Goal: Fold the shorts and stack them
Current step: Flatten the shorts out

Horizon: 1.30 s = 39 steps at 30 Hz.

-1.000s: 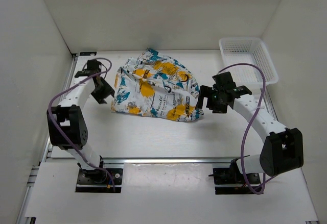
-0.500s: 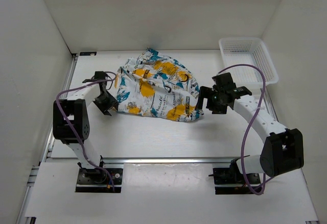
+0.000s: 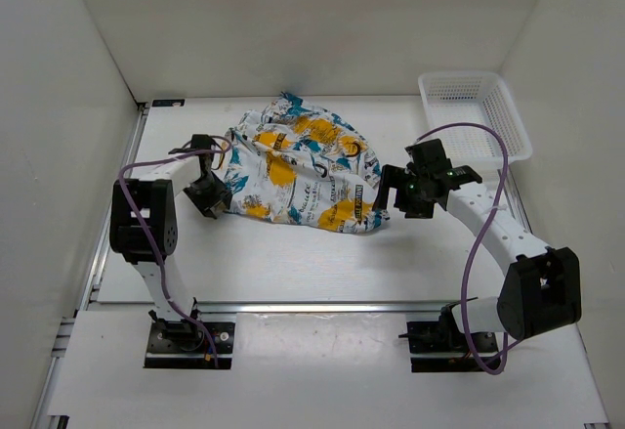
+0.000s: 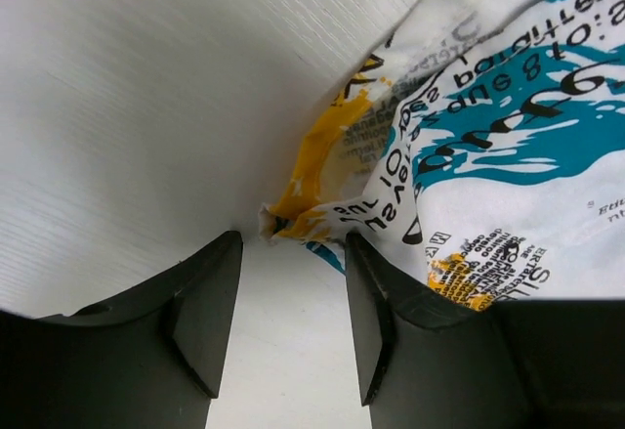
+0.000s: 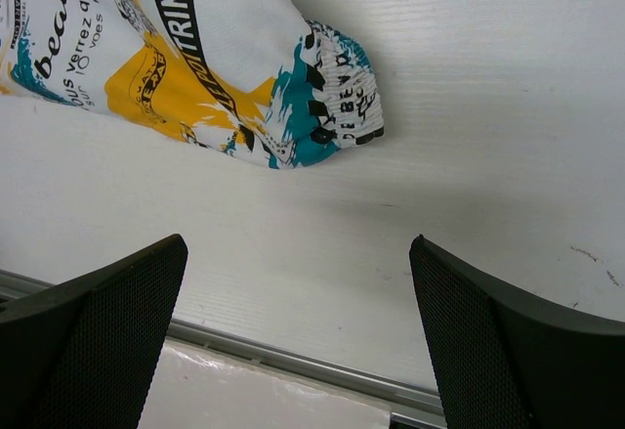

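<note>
The shorts (image 3: 298,167), white fabric printed in yellow-orange, teal and black, lie crumpled in the middle of the table. My left gripper (image 3: 214,199) is at their lower left corner. In the left wrist view the left gripper (image 4: 291,253) is open, with a yellow corner of the shorts (image 4: 322,165) just past the fingertips and nothing between the jaws. My right gripper (image 3: 395,193) is open and empty beside the shorts' right edge. In the right wrist view the banded corner of the shorts (image 5: 332,97) lies ahead of the wide-open right gripper (image 5: 298,253).
A white plastic mesh basket (image 3: 476,112) stands at the back right corner. White walls enclose the table on three sides. An aluminium rail (image 3: 322,305) runs along the near edge and shows in the right wrist view (image 5: 293,361).
My left gripper has moved down close to the table at the shorts' lower left corner. The right arm and the shorts have not moved.
</note>
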Each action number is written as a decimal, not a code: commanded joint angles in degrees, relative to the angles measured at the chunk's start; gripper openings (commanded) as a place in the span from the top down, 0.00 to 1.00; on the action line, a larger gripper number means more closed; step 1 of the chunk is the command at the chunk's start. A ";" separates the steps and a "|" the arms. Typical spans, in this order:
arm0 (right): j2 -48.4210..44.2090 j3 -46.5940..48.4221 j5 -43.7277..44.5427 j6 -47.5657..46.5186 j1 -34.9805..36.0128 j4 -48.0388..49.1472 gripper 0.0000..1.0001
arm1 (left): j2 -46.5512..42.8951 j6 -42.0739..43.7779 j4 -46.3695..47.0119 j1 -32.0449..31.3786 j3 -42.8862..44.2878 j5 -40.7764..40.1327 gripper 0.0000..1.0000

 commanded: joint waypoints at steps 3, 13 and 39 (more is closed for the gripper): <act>-1.84 -0.08 -0.51 -0.30 0.11 1.29 0.01 | -2.92 0.28 1.01 -0.25 0.20 -4.25 0.42; -2.37 -1.13 -1.03 -0.30 0.11 1.29 0.01 | -10.13 -0.95 0.49 -0.25 -1.12 -3.55 0.49; -2.89 -1.66 -1.56 0.23 0.11 0.76 0.01 | -1.87 1.34 2.59 -0.25 -1.03 -4.08 0.49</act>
